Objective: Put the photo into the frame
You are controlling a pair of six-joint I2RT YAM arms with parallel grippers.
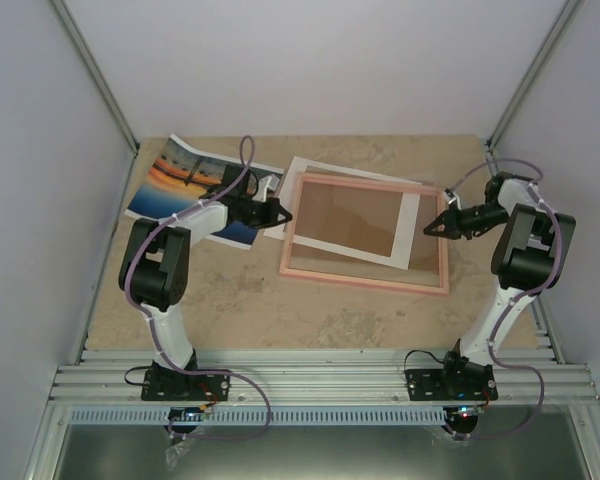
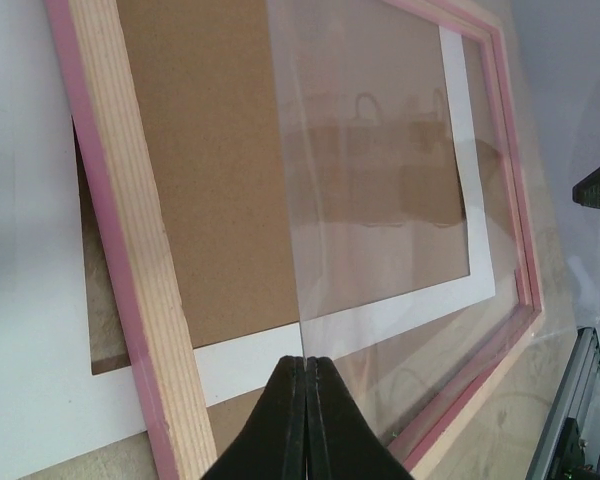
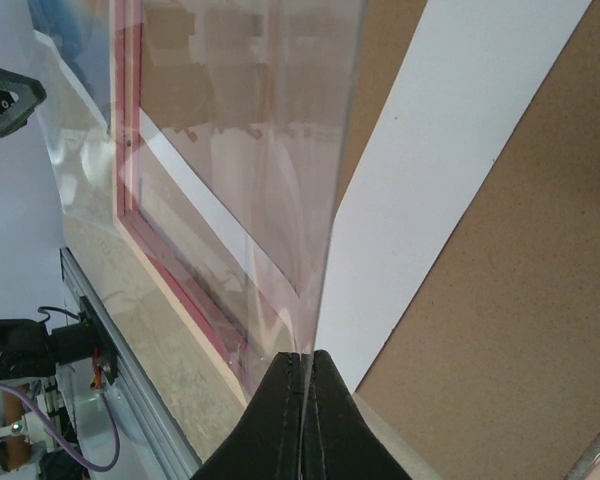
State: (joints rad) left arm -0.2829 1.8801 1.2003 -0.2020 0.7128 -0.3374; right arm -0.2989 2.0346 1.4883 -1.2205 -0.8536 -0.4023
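Pinches a clear pane (image 2: 380, 200) from both ends: left fingers (image 2: 305, 362) shut tight on one edge, right fingers (image 3: 305, 355) shut tight on the opposite edge. Holds it over the frame (image 1: 365, 280); lifted clear or resting on a rail, cannot tell. Shows the frame lying mid-counter over a brown board (image 2: 210, 150), raw-wood face up in the left wrist view, so probably back up.

Risks dropping the pane: thin edge, narrow bite, only two pinch points. Risks bowing or twisting it with any uneven motion from one side. Risks snagging an edge on a frame rail and shoving the frame off the board. Risks, too, creasing the photo (image 1: 185, 180) under a swing of the left arm (image 1: 165, 260), given the print's right end partly hidden beneath that arm from overhead.

Finds the photo at the far left of the counter (image 1: 280, 310), picture side up, held by nothing, right end just beside the board's white margin; touching or not, cannot tell. Runs its long axis left to right, right end skewed slightly toward the arms, sky toward the far wall. Matches the frame's long axis closely, with the same slight skew.
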